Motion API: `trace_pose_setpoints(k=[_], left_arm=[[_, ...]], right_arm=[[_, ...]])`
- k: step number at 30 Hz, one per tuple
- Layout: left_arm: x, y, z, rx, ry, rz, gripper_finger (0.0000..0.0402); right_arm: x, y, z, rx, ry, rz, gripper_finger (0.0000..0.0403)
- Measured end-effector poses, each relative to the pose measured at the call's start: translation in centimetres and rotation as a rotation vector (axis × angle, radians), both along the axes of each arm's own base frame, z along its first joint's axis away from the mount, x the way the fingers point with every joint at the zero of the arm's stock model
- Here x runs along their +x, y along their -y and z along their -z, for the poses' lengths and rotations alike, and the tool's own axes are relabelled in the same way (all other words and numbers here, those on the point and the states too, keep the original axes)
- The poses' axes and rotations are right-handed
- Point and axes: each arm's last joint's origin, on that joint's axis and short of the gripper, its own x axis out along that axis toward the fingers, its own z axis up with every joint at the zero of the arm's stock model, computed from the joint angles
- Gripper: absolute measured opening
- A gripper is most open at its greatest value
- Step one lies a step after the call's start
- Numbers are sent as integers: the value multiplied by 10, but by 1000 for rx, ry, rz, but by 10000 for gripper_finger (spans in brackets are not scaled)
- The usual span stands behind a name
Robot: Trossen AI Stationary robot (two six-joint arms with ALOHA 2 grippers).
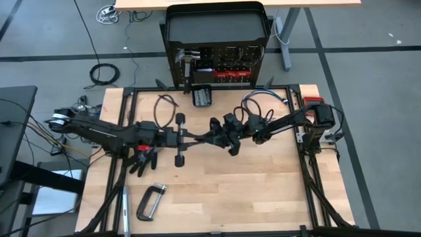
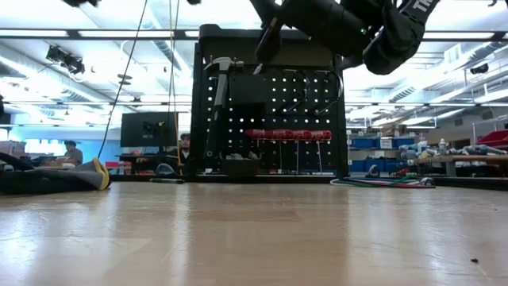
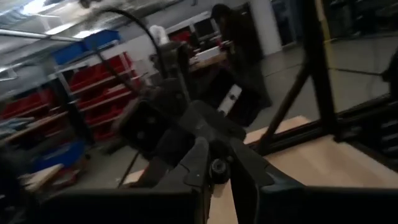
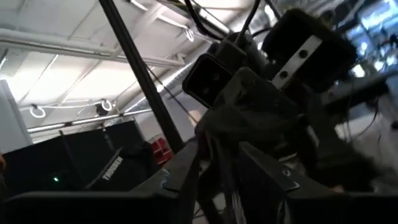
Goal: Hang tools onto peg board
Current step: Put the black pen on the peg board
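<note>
Your two grippers meet above the wooden table, in front of the perforated black peg board (image 1: 217, 62). The left gripper (image 3: 214, 171) pinches the black pliers (image 1: 197, 136); for the right gripper (image 1: 231, 135), I cannot tell.

The peg board (image 1: 217, 62) stood upright at the far edge of the bench (image 1: 250, 191), a black panel with a grid of small holes under a black tray top. A steel-headed hammer (image 2: 216, 95) hung on its left side, head up and handle pointing down, and a row of red-handled drivers (image 2: 287, 135) hung side by side across its middle. Black pliers (image 1: 197, 136) were raised above the middle of the bench, their pivot and dark handles visible in the left wrist view. A grey C-clamp (image 1: 150, 201) lay flat near the front left of the bench, well apart from the board.
</note>
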Motion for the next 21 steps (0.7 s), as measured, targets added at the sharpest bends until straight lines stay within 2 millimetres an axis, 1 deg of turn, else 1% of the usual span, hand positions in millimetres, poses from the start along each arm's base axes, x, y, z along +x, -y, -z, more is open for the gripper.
trace_pose_setpoints(k=[5,9,13,16,17,18,21], left_arm=[[-17,-5,-16,0,-47,-103,40],[-27,-11,-39,4,-81,-213,40],[-28,-13,-54,35,-150,-238,41],[-26,-20,-74,34,-154,-275,41],[-26,-22,-79,34,-159,-287,41],[-25,-25,-80,38,-186,-297,41],[-17,-35,-88,32,-197,-351,41]], right_arm=[[-3,11,-5,-91,44,72,133],[-12,18,-11,-147,74,108,139],[-25,35,-12,-134,66,257,140],[-39,41,-9,-143,52,334,140],[-44,43,-7,-142,41,368,140],[-50,46,-3,-135,23,410,140],[-64,48,13,-125,-42,550,140]])
